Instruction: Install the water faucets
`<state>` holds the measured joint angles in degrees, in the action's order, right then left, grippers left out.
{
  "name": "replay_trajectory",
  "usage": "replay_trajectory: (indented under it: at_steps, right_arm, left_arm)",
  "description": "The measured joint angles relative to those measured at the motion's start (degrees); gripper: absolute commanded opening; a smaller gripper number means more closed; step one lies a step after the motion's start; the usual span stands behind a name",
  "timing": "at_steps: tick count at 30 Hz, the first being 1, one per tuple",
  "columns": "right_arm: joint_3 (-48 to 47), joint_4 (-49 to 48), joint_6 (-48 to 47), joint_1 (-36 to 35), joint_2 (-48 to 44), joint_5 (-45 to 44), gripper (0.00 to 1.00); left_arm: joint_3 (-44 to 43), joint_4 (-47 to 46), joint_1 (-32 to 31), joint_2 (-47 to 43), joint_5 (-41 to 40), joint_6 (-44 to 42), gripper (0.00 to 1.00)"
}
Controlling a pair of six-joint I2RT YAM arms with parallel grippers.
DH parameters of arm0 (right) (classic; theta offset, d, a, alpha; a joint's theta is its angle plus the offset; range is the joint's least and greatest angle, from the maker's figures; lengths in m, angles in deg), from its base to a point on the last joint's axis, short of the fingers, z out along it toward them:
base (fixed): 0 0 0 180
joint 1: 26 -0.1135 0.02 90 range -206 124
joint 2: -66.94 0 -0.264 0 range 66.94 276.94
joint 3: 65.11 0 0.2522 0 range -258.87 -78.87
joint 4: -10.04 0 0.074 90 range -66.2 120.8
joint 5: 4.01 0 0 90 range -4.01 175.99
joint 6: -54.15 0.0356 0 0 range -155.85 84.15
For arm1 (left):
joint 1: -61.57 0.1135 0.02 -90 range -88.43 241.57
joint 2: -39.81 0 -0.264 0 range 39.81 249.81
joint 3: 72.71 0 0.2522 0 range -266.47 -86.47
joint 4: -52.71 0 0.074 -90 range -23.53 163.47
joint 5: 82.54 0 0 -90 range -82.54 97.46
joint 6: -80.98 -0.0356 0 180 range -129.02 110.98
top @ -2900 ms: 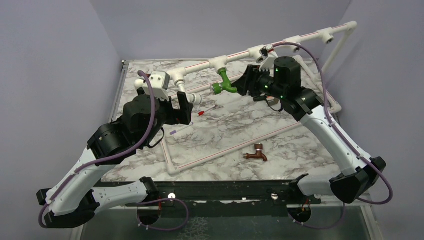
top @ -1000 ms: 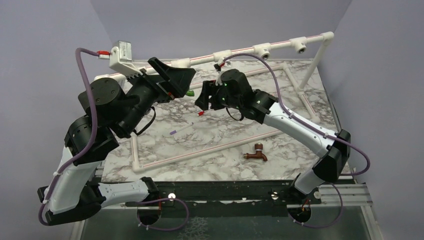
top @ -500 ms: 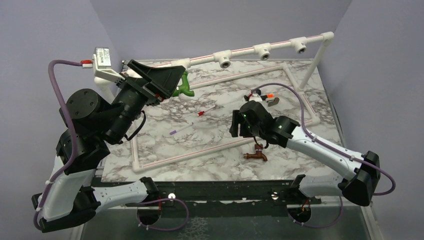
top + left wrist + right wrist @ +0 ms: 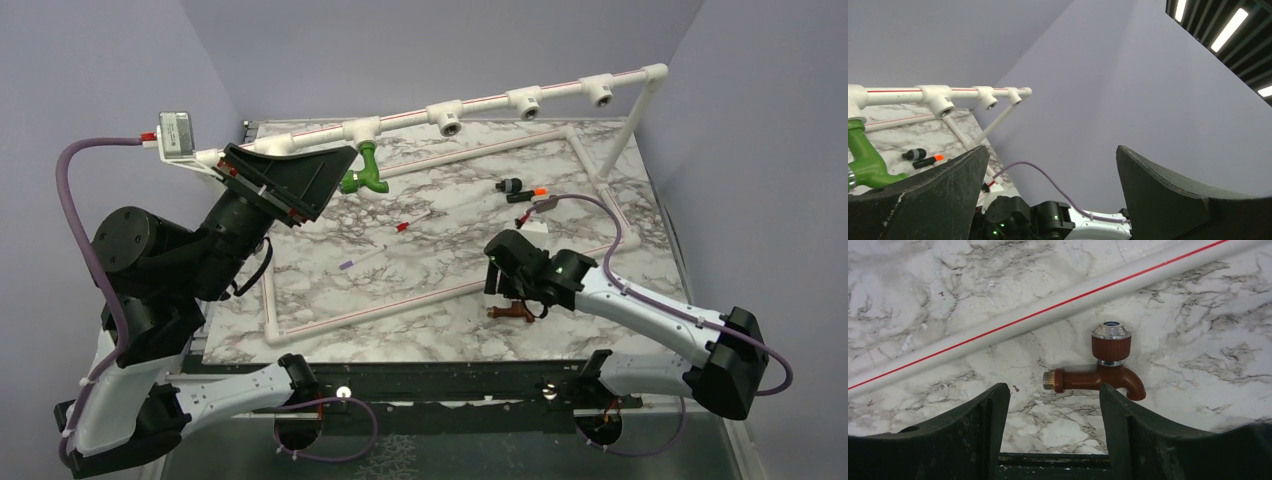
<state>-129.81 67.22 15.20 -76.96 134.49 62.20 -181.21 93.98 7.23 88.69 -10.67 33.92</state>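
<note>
Right claw [image 4: 1053, 391] agape above copper faucet [image 4: 1098, 374] (camera label [image 4: 175, 131] unreadable)

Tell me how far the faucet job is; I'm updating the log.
Done: the green faucet sits fitted in the pipe frame. In hand: the right end effector, open, hovers over the reddish-brown faucet lying on the table. Left: grasping and mounting it.

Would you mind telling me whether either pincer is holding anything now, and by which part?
Nothing is held. The left pincer is open and empty; the right pincer is open above the brown tap, which lies on the table.
</note>
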Motion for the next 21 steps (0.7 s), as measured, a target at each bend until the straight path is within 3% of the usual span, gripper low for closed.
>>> replay_trajectory:
  at_steps: [8, 21]
  right_arm:
    - [3.19, 2.38, 5.2, 0.02, 4.02, -3.52, 0.72]
    - [9.66, -0.13, 7.37, 3.58, 5.14, -3.61, 0.72]
  left_arm:
    - [5.33, -5.18, -0.04, -2.1, 2.91, -0.09, 0.99]
    - [5.49, -8.94, -0.15, -2.36, 3.63, -0.22, 0.99]
